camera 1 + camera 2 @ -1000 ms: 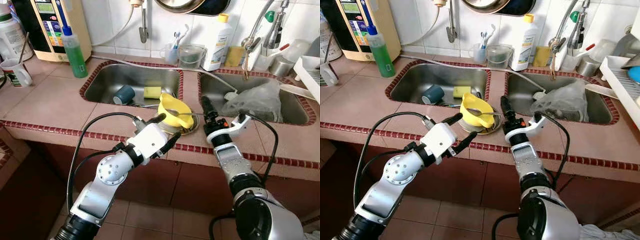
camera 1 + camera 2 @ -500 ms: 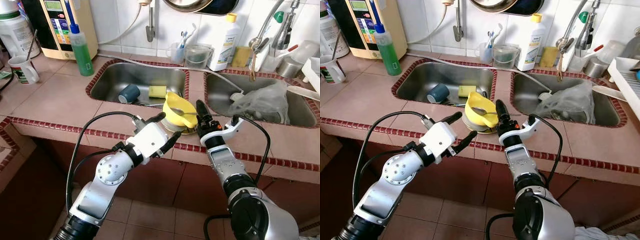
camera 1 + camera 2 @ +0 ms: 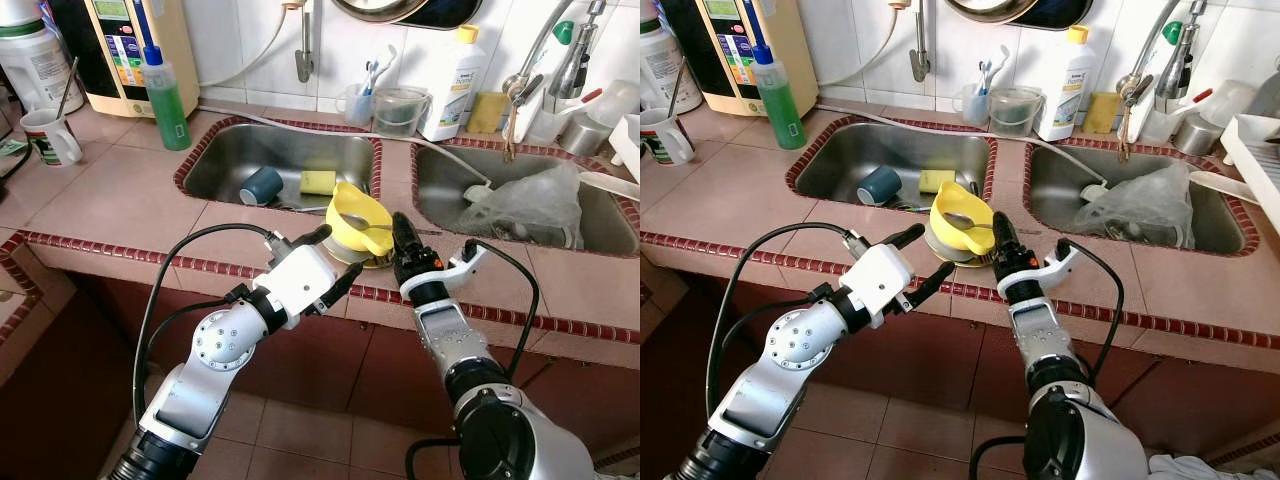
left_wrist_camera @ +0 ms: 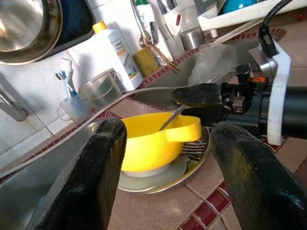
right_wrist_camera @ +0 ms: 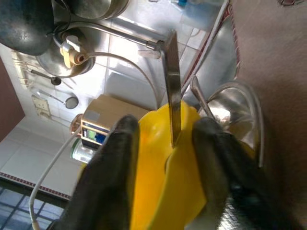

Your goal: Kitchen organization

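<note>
Mug (image 3: 48,138): white, far left of the frame on the tiled table (image 3: 110,200), a stick standing in it.
Green bottle (image 3: 166,95): upper left, upright beside a cream appliance (image 3: 125,45) at the wall.
Left sink (image 3: 285,160): upper centre; a dark blue cup (image 3: 261,186) lies on its side next to a yellow sponge (image 3: 318,182).
Left tool (image 3: 330,262): centre of the frame, at the table's front edge, fingers spread apart with nothing between them; in the left wrist view the yellow bowl appears between the two fingers (image 4: 91,177), not touched.
Yellow bowl (image 3: 358,215): centre, on the strip of table between the two sinks, tilted on a white plate that rests in a metal dish (image 4: 158,179); a spoon (image 4: 170,117) lies in the bowl.
Right tool (image 3: 401,236): just right of the bowl, at its rim; the right wrist view shows the fingers (image 5: 112,163) parted, with the spoon handle (image 5: 171,86) and the bowl's rim in the gap. Whether they touch the bowl cannot be told.
Right sink (image 3: 520,195): upper right, holding a crumpled clear plastic bag (image 3: 525,200).
White bottle (image 3: 452,72): upper right of centre, at the wall behind the sinks, next to a clear jug (image 3: 398,110).
</note>
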`<state>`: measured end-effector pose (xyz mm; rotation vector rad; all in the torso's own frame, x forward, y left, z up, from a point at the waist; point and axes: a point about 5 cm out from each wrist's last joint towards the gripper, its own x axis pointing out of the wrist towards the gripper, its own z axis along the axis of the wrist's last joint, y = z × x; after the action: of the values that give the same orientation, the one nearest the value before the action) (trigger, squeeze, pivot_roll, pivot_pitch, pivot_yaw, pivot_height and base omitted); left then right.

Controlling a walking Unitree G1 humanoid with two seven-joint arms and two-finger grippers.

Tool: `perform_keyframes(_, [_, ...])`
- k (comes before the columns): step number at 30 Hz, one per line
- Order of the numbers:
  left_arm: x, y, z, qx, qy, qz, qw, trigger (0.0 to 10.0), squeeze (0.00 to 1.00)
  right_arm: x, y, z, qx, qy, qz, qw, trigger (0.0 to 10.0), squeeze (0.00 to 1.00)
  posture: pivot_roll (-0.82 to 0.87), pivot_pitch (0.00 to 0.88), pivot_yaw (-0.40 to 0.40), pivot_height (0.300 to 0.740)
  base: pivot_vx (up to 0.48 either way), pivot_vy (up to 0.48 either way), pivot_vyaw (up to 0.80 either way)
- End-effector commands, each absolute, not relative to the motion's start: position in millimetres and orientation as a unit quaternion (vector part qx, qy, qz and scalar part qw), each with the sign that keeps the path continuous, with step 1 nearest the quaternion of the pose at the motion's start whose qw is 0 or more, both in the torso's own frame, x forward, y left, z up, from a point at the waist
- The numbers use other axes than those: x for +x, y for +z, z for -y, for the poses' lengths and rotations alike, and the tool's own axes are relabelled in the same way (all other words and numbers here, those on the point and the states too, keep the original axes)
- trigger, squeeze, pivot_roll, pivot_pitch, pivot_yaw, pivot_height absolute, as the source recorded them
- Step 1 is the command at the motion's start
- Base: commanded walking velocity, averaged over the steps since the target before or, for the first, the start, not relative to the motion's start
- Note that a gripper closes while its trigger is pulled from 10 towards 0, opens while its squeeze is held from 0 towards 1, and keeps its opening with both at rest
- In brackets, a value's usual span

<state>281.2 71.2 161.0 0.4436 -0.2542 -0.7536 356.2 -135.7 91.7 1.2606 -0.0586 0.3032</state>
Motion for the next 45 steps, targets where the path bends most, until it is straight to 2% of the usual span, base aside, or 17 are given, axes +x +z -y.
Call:
perform_keyframes(1, [280, 165, -71, 0.215, -0.361, 0.129, 0.898, 10.0, 0.0, 355, 92, 140, 0.585, 0.141, 0.039, 0.798, 0.0, 0.0, 0.12, 0.0, -0.029, 0.74, 0.0, 0.0, 0.0])
perform_keyframes(8, [280, 164, -71, 0.216, -0.363, 0.127, 0.898, 10.0, 0.0, 353, 91, 141, 0.585, 0.142, 0.04, 0.798, 0.0, 0.0, 0.12, 0.0, -0.027, 0.74, 0.0, 0.0, 0.0])
perform_keyframes(15, [280, 164, -72, 0.217, -0.363, 0.127, 0.897, 10.0, 0.0, 356, 95, 152, 0.592, 0.126, 0.06, 0.794, 0.1, 0.0, 0.12, 0.0, -0.022, 0.74, 0.0, 0.0, 0.0])
perform_keyframes(19, [280, 164, -72, 0.216, -0.362, 0.126, 0.898, 10.0, 0.0, 356, 97, 156, 0.591, 0.118, 0.065, 0.795, 0.9, 0.0, 0.12, 0.0, -0.018, 0.74, 0.0, 0.0, 0.0])
perform_keyframes(20, [280, 164, -72, 0.215, -0.362, 0.126, 0.898, 10.0, 0.0, 357, 97, 158, 0.591, 0.117, 0.066, 0.795, 1.3, 0.0, 0.12, 0.0, -0.018, 0.74, 0.0, 0.0, 0.0])
perform_keyframes(22, [280, 164, -73, 0.215, -0.361, 0.125, 0.899, 10.0, 0.0, 357, 97, 159, 0.592, 0.115, 0.067, 0.795, 3.5, 0.0, 0.12, 0.0, -0.018, 0.74, 0.0, 0.0, 0.0])
perform_keyframes(25, [281, 165, -74, 0.215, -0.36, 0.126, 0.899, 10.0, 0.0, 357, 98, 161, 0.592, 0.116, 0.07, 0.794, 3.4, 0.0, 0.12, 0.0, -0.018, 0.74, 0.0, 0.0, 0.0])
perform_keyframes(26, [281, 165, -74, 0.215, -0.359, 0.125, 0.899, 10.0, 0.0, 358, 100, 160, 0.592, 0.12, 0.073, 0.794, 7.3, 0.0, 0.12, 0.0, -0.018, 0.74, 0.0, 0.0, 0.0])
perform_keyframes(27, [281, 165, -74, 0.214, -0.358, 0.124, 0.9, 10.0, 0.0, 359, 103, 159, 0.592, 0.128, 0.079, 0.792, 10.0, 0.0, 0.12, 0.0, -0.018, 0.74, 0.0, 0.0, 0.0])
perform_keyframes(40, [285, 167, -79, 0.205, -0.345, 0.121, 0.908, 10.0, 0.0, 367, 147, 155, 0.568, 0.207, 0.146, 0.783, 10.0, 0.0, 0.12, 0.0, -0.021, 0.74, 0.0, 0.0, 0.0])
perform_keyframes(43, [290, 169, -83, 0.192, -0.329, 0.119, 0.917, 10.0, 0.0, 367, 160, 156, 0.548, 0.222, 0.162, 0.79, 10.0, 0.0, 0.12, 0.0, -0.028, 0.74, 0.0, 0.0, 0.0])
perform_keyframes(45, [294, 171, -88, 0.177, -0.315, 0.115, 0.925, 10.0, 0.0, 366, 169, 155, 0.514, 0.232, 0.171, 0.808, 10.0, 0.0, 0.12, 0.0, -0.03, 0.74, 0.0, 0.0, 0.0])
